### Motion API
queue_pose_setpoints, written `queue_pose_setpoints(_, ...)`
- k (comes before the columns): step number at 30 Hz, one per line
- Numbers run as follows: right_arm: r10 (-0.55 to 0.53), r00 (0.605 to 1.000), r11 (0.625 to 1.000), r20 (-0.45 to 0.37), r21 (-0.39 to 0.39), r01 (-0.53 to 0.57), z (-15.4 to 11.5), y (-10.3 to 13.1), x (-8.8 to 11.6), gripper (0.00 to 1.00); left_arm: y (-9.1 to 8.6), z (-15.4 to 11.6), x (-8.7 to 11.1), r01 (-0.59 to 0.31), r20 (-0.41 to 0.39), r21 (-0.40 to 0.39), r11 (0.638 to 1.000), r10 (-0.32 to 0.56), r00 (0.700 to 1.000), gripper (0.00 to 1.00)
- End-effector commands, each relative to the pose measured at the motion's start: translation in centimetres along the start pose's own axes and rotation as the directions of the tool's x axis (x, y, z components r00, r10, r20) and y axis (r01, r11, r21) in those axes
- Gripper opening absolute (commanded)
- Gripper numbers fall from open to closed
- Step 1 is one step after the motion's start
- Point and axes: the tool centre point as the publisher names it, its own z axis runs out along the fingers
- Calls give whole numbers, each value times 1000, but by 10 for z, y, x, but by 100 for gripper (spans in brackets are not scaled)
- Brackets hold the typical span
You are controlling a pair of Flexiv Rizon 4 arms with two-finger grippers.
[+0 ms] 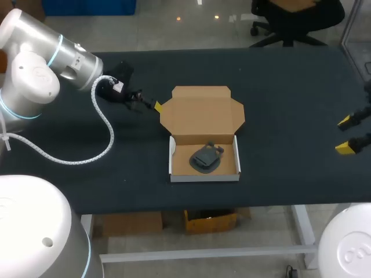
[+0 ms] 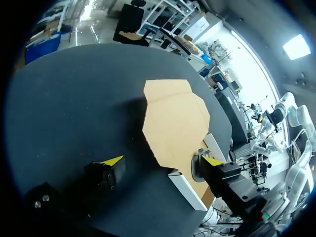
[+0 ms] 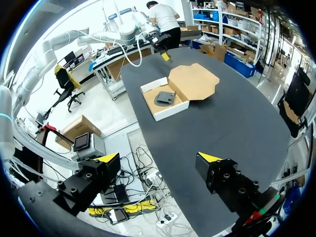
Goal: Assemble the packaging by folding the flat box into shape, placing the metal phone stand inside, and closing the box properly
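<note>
**Box stood open with the stand inside; both grippers spread wide**

Head view: The box (image 1: pixel 174 157) sat near the middle of the dark table (image 1: pixel 290 87), its white-walled tray folded into shape and its brown lid (image 1: pixel 203 110) laid back flat on the far side. The dark phone stand (image 1: pixel 206 157) lay inside the tray. The left arm (image 1: pixel 35 69) came in from the left, and the left gripper (image 1: pixel 152 105) was just beside the lid's left edge; only one yellow tip showed here. The right gripper (image 1: pixel 346 134) hung at the table's right end, well apart from the box, its two yellow tips set wide with nothing between them.

Left wrist view: The left gripper (image 2: pixel 163 160) had its fingers far apart. The lid (image 2: pixel 173 118) spread ahead of and between them, and one finger stood over the tray's white wall (image 2: pixel 186 190). Neither finger clamped the cardboard.

Right wrist view: The right gripper (image 3: pixel 159 158) was spread wide and held nothing, hanging at the table's edge. Far ahead of it sat the box (image 3: pixel 170 109), lid (image 3: pixel 193 81) open, the phone stand (image 3: pixel 165 97) in the tray, and the left gripper (image 3: pixel 166 56) beyond the lid.
</note>
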Motion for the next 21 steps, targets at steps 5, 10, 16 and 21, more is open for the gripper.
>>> queue_pose_setpoints(5,-25,995,998,-92,50,29,2,16,-9,100,-4,15,-24,10,-85,0,1000,-10,996,100)
queue_pose_setpoints(10,-46,991,997,-122,59,53,3,22,-13,100,-6,24,-35,34,-129,5,999,-33,991,100)
queue_pose_setpoints(16,-42,991,994,-128,95,54,4,29,-18,100,-11,33,-38,44,-201,3,999,-43,979,90)
queue_pose_setpoints(21,-34,991,992,-130,120,50,7,34,-23,100,-14,39,-31,35,-245,2,999,-34,969,73)
